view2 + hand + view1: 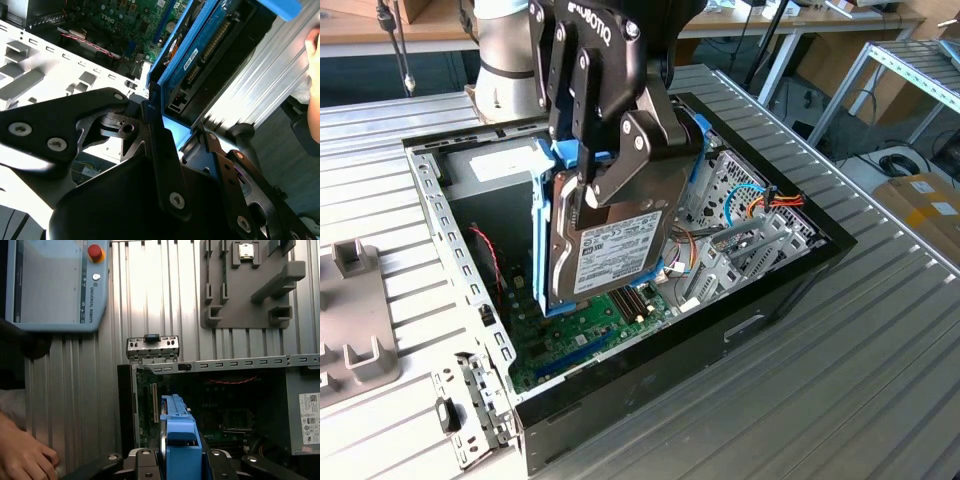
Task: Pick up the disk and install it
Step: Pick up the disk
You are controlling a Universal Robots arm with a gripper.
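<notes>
The disk [620,255], dark grey metal with a white label and a light-blue frame, hangs tilted on edge above the open computer case [430,200]. My gripper [620,185] is shut on its upper end, with black fingers [640,140] pressing on both faces. In the second wrist view the disk [200,55] shows its blue side and connectors between my gripper [182,135] fingers. Seen edge-on in the first wrist view, the disk [180,440] sits over the case [225,363] interior, held by my gripper [177,460].
The green motherboard [580,340] and cables lie inside the case. A grey fixture plate [350,330] and a small metal bracket [470,410] rest on the ribbed table. A teach pendant [55,285] lies nearby, and a person's hand [20,455] rests close to it.
</notes>
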